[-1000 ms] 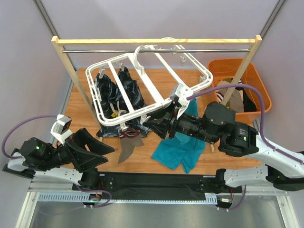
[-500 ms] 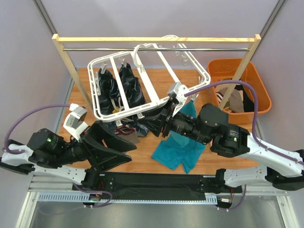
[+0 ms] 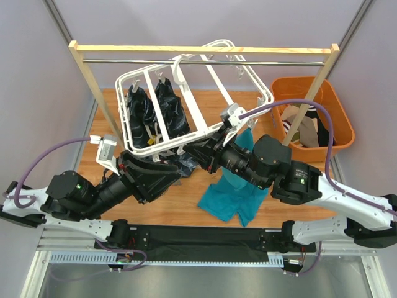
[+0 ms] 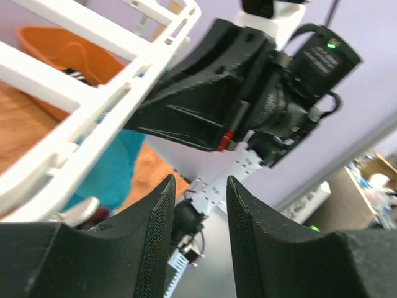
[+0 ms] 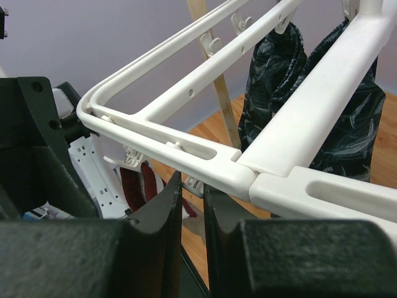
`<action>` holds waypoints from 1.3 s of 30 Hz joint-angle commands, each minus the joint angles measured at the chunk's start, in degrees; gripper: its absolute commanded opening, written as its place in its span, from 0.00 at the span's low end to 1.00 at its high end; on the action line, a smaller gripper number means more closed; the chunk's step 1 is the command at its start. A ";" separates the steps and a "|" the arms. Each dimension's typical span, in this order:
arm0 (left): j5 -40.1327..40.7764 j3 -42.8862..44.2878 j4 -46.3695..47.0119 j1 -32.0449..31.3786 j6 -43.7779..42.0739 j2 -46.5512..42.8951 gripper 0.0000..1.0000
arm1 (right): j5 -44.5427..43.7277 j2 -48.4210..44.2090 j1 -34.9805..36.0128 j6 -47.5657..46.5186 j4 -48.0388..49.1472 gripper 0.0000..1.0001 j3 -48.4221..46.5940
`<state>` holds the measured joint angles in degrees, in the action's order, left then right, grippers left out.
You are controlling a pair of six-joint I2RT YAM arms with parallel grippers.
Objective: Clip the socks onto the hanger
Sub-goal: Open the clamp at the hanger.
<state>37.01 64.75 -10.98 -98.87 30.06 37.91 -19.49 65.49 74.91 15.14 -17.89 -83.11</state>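
A wooden rack (image 3: 279,49) with a metal rail (image 3: 111,61) spans the far side of the table. An orange bin (image 3: 294,90) of mixed cloth sits far right, and two dark glossy patterned cloths (image 3: 155,115) hang from the left half of the hanger (image 5: 304,112), beside both arms. That white frame hangs tilted from the rail. Its near rail sits just above the right gripper (image 5: 192,180), whose fingers are almost together; I cannot tell if they pinch anything. The left gripper (image 4: 198,183) gapes empty below it, and a teal cloth (image 3: 232,195) lies crumpled on the table under the right arm.
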 commanded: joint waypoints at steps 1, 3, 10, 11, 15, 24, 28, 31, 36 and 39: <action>9.54 -0.68 0.34 -0.09 -4.13 0.58 0.45 | -1.97 -0.01 -0.21 1.56 -3.81 0.00 -4.59; 11.93 -0.42 0.70 -0.09 -6.50 1.81 0.46 | -0.82 -0.10 -0.21 1.48 -7.83 0.00 -6.35; 12.64 4.41 0.71 -0.09 -12.92 7.87 0.56 | 3.48 4.55 -0.21 2.97 -24.63 0.00 -19.18; 12.90 4.77 0.35 -0.09 -12.84 8.49 0.57 | 4.10 4.90 -0.21 3.23 -25.95 0.00 -20.24; 13.96 4.16 1.48 -0.09 -12.22 9.46 0.61 | 6.04 8.50 -0.21 4.37 -32.98 0.00 -26.30; 14.31 -1.11 -0.87 -0.18 -7.13 1.30 0.53 | 8.85 -0.88 -0.21 2.80 -18.91 0.22 -8.06; 17.65 -3.40 -5.09 -0.09 -4.23 -2.57 0.51 | 8.50 -6.25 -0.21 -1.95 -5.25 0.35 4.34; 18.44 -3.93 -6.33 -0.09 -3.61 -4.51 0.51 | 8.93 -6.26 -0.12 -4.14 1.26 0.40 6.99; 18.71 -2.79 -8.26 -0.09 -2.91 -4.08 0.51 | 9.90 -6.52 -0.21 -9.49 15.13 0.51 12.17; 18.62 -1.82 -9.23 -0.09 -2.91 -3.37 0.51 | 9.20 -5.91 -0.12 -12.57 20.23 0.56 13.93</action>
<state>54.74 61.41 -18.09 -98.91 26.61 33.32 -10.35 59.81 74.81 8.21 -10.70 -70.43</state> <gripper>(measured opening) 0.516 0.553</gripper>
